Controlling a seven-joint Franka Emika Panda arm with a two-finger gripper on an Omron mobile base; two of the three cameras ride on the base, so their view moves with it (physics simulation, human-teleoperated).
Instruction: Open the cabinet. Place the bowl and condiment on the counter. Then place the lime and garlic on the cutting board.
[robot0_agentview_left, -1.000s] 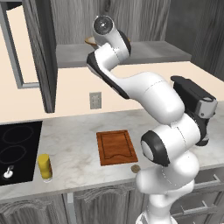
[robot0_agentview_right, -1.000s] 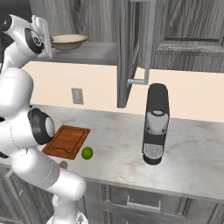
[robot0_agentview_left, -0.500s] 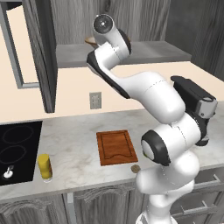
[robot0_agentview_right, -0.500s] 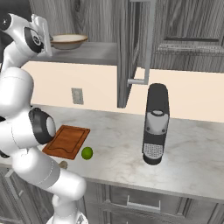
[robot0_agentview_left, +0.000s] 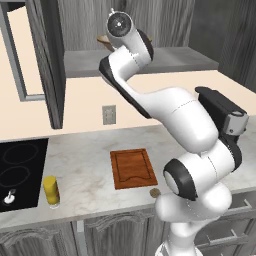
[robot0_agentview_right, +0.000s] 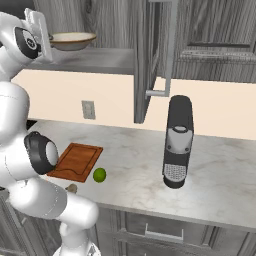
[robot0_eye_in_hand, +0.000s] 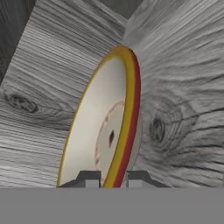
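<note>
Grey wood-grain cabinet (robot0_agentview_right: 155, 45) stands with its doors swung open above a marbled stone counter (robot0_agentview_right: 220, 170). Count on inspection: one bowl (robot0_agentview_right: 71, 40), one condiment (robot0_agentview_left: 51, 190), one lime (robot0_agentview_right: 99, 174), one garlic (robot0_agentview_left: 155, 192), one cutting board (robot0_agentview_left: 132, 168), one black coffee machine (robot0_agentview_right: 177, 142), one wall socket (robot0_agentview_left: 108, 114). The bowl is held just above the cabinet shelf with the gripper (robot0_eye_in_hand: 113, 178) closed on its rim, one finger either side, as the hand view confirms. The condiment stands on the counter beside the black cooktop (robot0_agentview_left: 20, 170). The board lies bare; the garlic rests just off its near right corner. The right base view shows the lime on the counter beside the board; the left base view shows the condiment and cooktop.
</note>
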